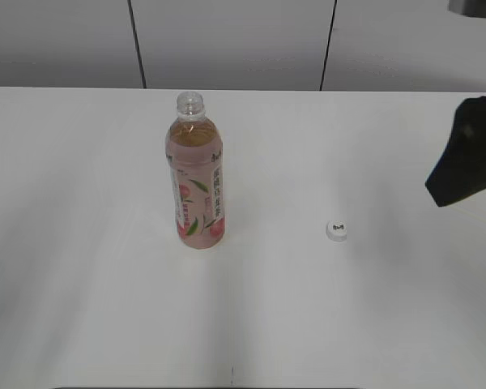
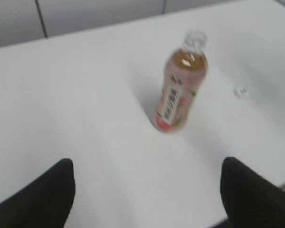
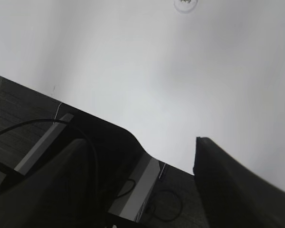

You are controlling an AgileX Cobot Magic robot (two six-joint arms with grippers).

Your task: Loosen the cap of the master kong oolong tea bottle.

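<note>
Nearest the exterior camera is bare white bench (image 1: 105, 324), and beyond it the master kong oolong tea bottle (image 1: 196, 174) stands upright by itself, left of the middle and well back from the near edge. Its neck is open: the cap (image 1: 338, 230) lies flat on the bench, logo up, well apart from the bottle toward the right edge. Judged from that, the loosening is more than done, since the cap is already fully off, and the step in hand looks like the arms clearing away. Little seems left to call for beyond keeping both arms clear of the open bottle, which would spill if knocked. The left claw (image 2: 147, 190) hangs above the bench near its front edge, its two dark fingers spread wide at the bottom corners of the left wrist view, with nothing between them and nothing touched; the bottle stands well ahead of it. The right claw (image 3: 142, 185) is likewise spread wide and empty, hovering near the bench edge, dark floor and cables showing beyond it, with the cap far off at the top of its view. In the exterior view only a dark part of the right arm (image 1: 468, 154) shows at the right edge, raised above the bench and touching nothing.
</note>
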